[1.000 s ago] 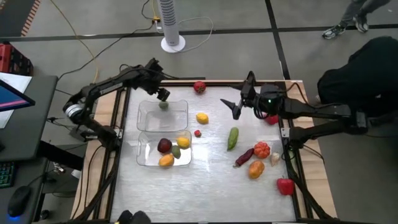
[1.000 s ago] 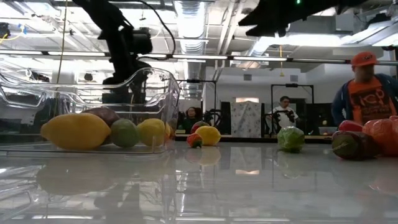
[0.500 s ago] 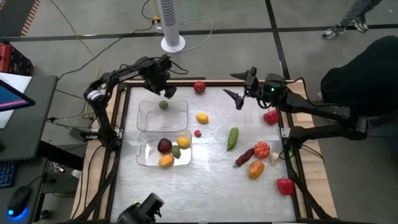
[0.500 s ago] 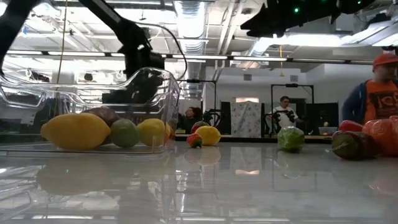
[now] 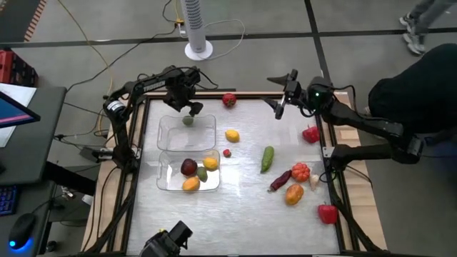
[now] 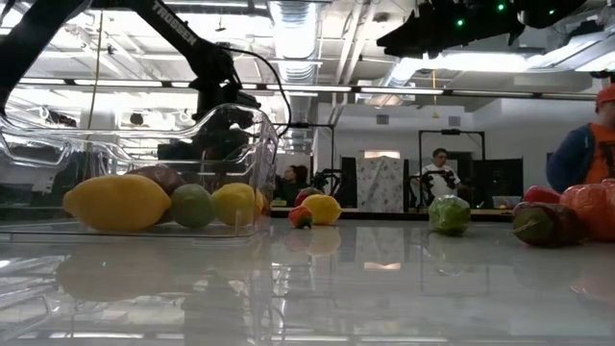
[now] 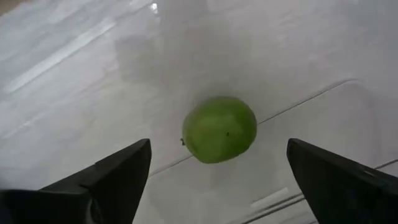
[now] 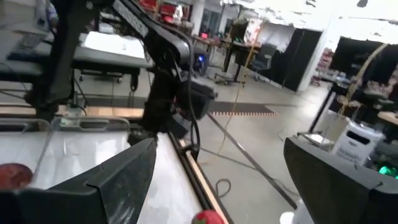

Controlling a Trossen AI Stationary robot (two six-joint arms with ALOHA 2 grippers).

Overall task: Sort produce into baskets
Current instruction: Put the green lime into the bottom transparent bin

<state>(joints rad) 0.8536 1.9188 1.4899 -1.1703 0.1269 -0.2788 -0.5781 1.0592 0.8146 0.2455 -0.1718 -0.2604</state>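
From above, one green lime point(image 5: 188, 121) lies just behind the empty far basket; the near basket point(image 5: 187, 172) beside it holds a dark plum point(image 5: 188, 167), lemon point(image 5: 210, 163), small green fruit point(image 5: 202, 174) and orange fruit point(image 5: 191, 184). The left gripper point(image 5: 194, 108), fingers spread and empty, hovers over the lime; the right gripper point(image 5: 277, 107), also spread, hangs beyond the tabletop's point(image 5: 235, 214) scattered produce. The left wrist view shows the lime point(image 7: 219, 129) against the basket's wall.

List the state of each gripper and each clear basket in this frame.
Left gripper: open, above the small green round fruit.
Right gripper: open, empty, raised over the table's far edge.
Far clear plastic basket: empty.
Near clear plastic basket: holds four pieces.
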